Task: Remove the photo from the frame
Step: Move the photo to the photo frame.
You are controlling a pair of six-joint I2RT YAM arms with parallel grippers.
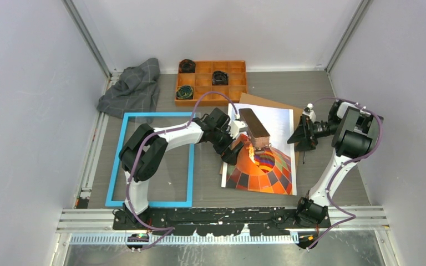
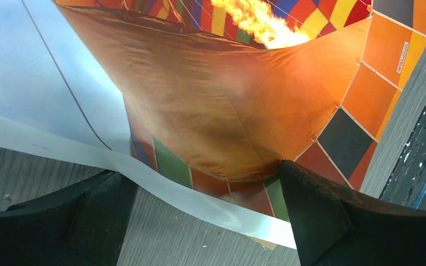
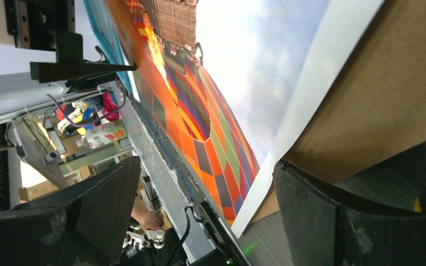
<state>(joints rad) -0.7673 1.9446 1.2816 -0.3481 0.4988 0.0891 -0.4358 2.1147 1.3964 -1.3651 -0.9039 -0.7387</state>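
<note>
Left gripper (image 2: 202, 185) right up close, jaws spread wide and empty, hanging over the left edge of the photo (image 1: 274, 130), whose white border runs across the gap between them on the grey surface (image 1: 211, 188). Over on the right, the right gripper (image 1: 298, 137) sits just beside the photo's right edge, jaws parted too and holding nothing, with the brown backing board (image 1: 269, 104) peeking out from under the print's far side. Photo's out, lying to the right of the blue frame (image 1: 116, 160) and apart from it, the frame resting on the left of the surface.
</note>
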